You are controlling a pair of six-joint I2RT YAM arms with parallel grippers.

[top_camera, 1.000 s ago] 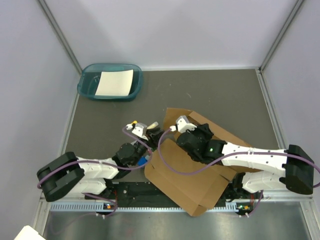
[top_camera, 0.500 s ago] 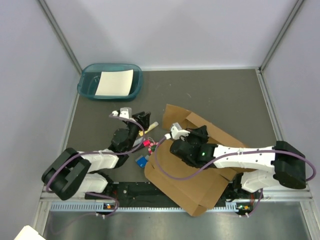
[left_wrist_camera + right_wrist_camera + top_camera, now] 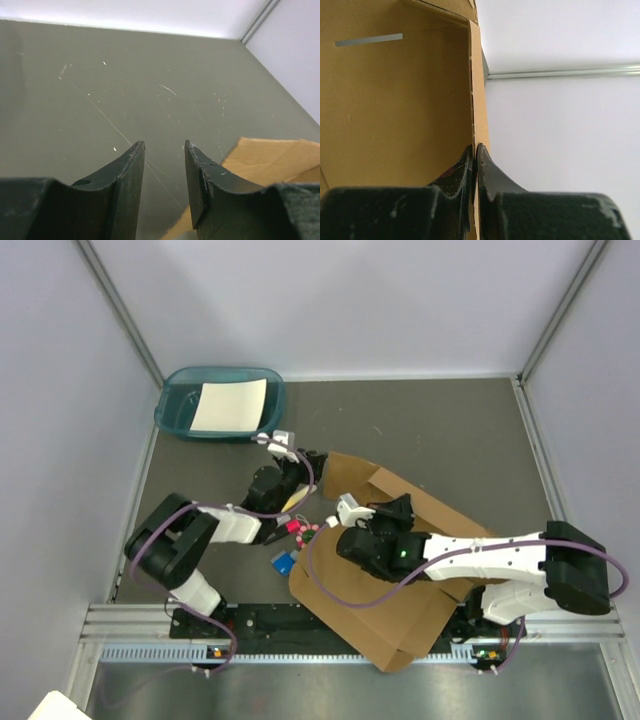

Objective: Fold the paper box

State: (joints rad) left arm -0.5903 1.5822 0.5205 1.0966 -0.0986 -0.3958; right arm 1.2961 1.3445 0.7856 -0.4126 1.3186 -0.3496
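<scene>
The paper box (image 3: 385, 610) is a large brown cardboard sheet, partly folded, lying right of centre. My right gripper (image 3: 338, 523) is shut on the thin edge of an upright cardboard wall (image 3: 479, 75), with the box's inner face (image 3: 395, 110) to its left. My left gripper (image 3: 312, 462) is at the box's far left corner, open. Nothing is between its fingers (image 3: 131, 165). In the left wrist view a cardboard corner (image 3: 270, 160) lies just to the right of the jaws, apart from them.
A teal tray (image 3: 175, 412) holding a white paper sheet (image 3: 230, 405) stands at the back left. Small pink and red items (image 3: 300, 530) and a blue item (image 3: 283, 562) lie on the table left of the box. Grey walls enclose the table.
My left arm has swung away from the box's near left side, back to its far corner, its jaws a little wider. My right gripper has shifted slightly left, still on the cardboard.
</scene>
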